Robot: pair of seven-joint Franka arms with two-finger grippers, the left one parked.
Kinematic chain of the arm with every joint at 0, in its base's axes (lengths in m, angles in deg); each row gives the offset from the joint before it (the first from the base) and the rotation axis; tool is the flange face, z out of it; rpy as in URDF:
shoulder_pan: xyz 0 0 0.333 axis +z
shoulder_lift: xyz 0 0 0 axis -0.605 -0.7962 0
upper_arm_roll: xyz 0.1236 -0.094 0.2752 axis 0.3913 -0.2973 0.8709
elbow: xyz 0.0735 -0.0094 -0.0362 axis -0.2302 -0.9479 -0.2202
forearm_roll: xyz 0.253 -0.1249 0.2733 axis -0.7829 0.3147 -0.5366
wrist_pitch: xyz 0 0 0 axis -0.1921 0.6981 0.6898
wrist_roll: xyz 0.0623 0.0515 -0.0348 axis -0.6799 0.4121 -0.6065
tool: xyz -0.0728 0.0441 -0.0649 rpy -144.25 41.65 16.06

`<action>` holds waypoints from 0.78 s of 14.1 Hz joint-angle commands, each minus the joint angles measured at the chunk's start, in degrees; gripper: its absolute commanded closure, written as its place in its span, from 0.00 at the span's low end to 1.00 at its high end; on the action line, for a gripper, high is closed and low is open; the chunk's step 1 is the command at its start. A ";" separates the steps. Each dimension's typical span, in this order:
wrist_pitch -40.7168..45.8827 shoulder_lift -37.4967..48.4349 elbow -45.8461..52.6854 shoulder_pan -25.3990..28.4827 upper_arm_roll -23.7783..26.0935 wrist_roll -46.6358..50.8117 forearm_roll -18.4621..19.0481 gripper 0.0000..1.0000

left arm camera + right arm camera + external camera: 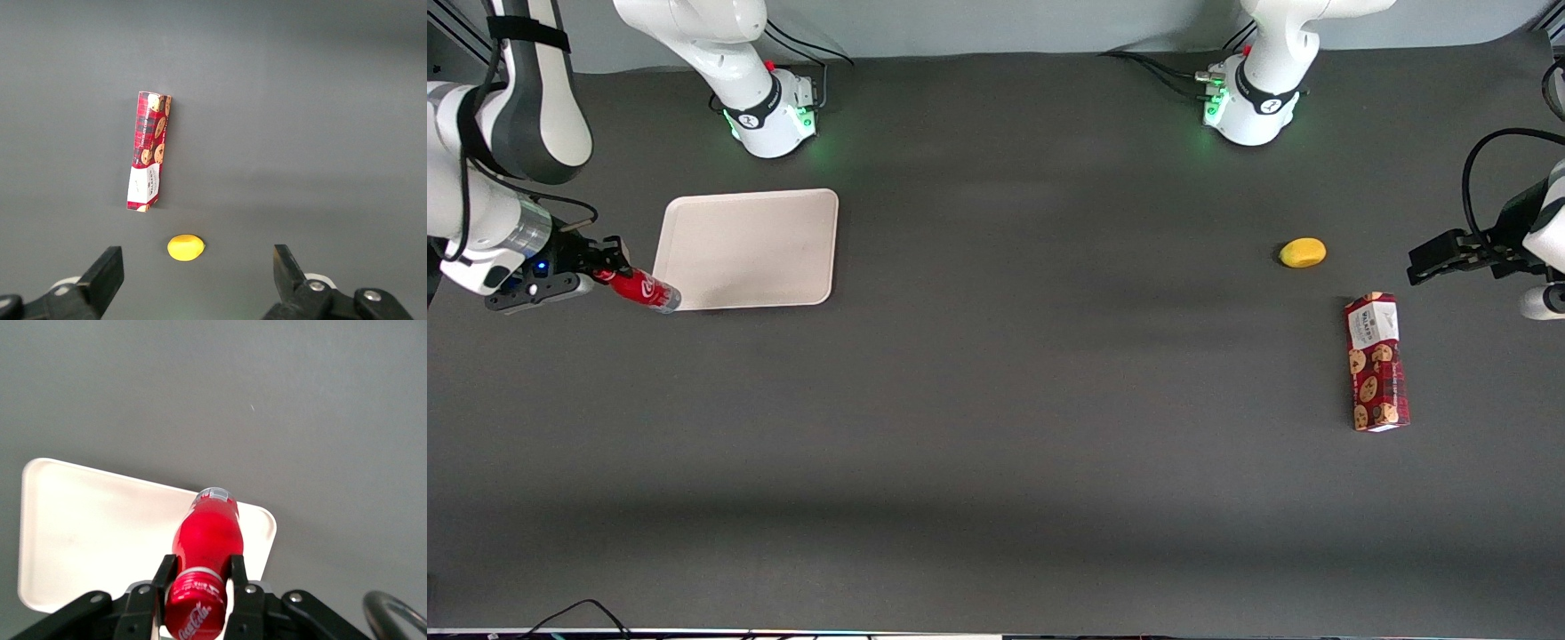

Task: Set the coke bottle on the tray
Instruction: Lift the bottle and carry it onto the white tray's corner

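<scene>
Front view, working arm's end first. The gripper [609, 269] hangs just off the tray's [747, 249] 8 o'clock corner, its jaws clamped on the cap end of the single coke bottle [645, 291], which is tilted with its silvery base over the tray's rim. Nothing lies on the one tray. Toward the parked arm's end of the worktop [996, 462] lie one yellow lemon [1303, 252] and, at its 5 o'clock, one cookie box [1376, 362].

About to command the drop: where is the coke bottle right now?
The coke bottle is shut in the hand, tilted, its silvery base at the tray's corner toward the working arm's end.
</scene>
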 commanded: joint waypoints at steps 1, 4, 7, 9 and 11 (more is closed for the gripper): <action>-6.55 3.30 -7.66 -5.99 0.62 -5.24 0.55 1.00; -9.46 3.65 -12.15 -9.70 0.71 -6.30 0.46 1.00; -14.37 3.39 -15.57 -11.98 0.71 -7.10 0.46 1.00; -15.44 3.30 -16.29 -12.08 0.71 -7.10 0.46 1.00; -15.27 3.21 -15.94 -11.90 0.79 -6.93 0.46 1.00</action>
